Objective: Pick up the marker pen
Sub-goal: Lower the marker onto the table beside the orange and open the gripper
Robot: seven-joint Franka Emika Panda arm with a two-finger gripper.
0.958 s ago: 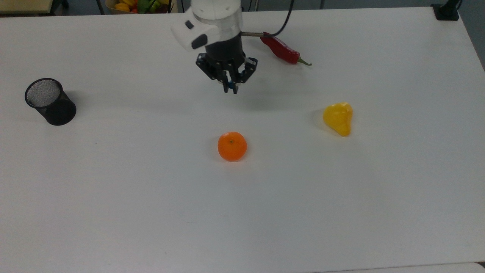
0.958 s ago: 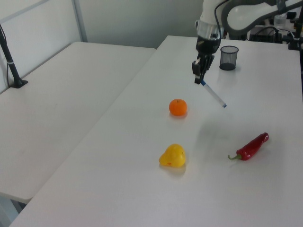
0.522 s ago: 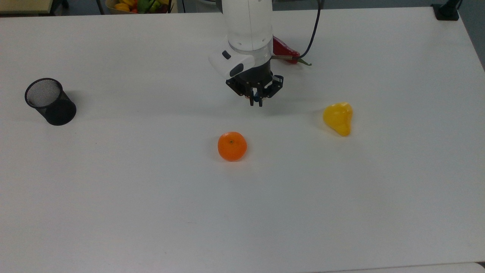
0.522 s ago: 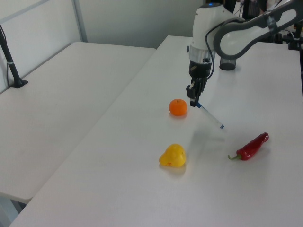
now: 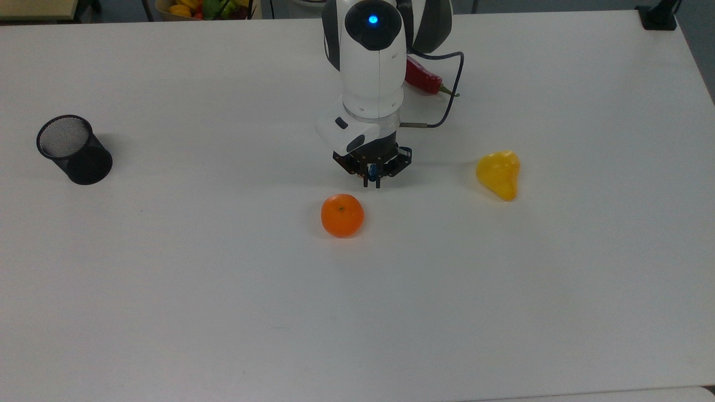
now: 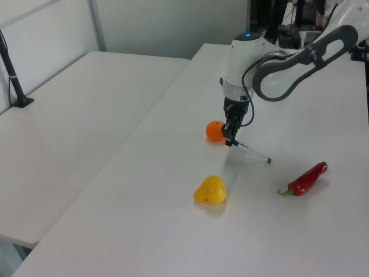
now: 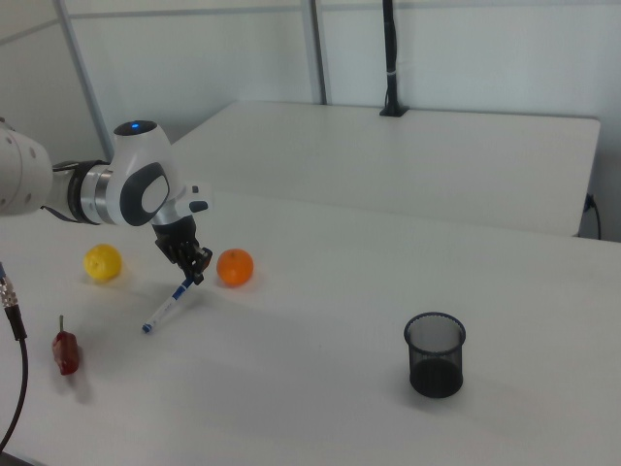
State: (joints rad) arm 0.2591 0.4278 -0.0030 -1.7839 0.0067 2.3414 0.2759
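My gripper [image 5: 372, 181] [image 6: 230, 141] [image 7: 199, 272] is shut on the blue cap end of the marker pen [image 6: 252, 153] [image 7: 167, 306], a slim white barrel with a blue tip. In the left view the pen slants down from the fingers toward the left view's right, its far tip low at the white table [image 5: 223, 312]. From the top view, a bit of blue [image 5: 372, 174] peeks between the fingers, the rest hidden under the wrist. The gripper hangs just behind the orange [image 5: 342, 215] [image 6: 215, 131] [image 7: 235, 267].
A yellow pear-shaped fruit [image 5: 499, 173] [image 6: 210, 190] [image 7: 102, 262] lies at the top view's right. A red chili [image 5: 423, 78] [image 6: 307, 178] [image 7: 65, 351] lies behind the arm. A black mesh cup [image 5: 74, 149] [image 7: 434, 354] stands at the top view's far left.
The arm has carried the pen from near the red chili toward the orange and lowered it. The pen's free tip now sits close to the table.
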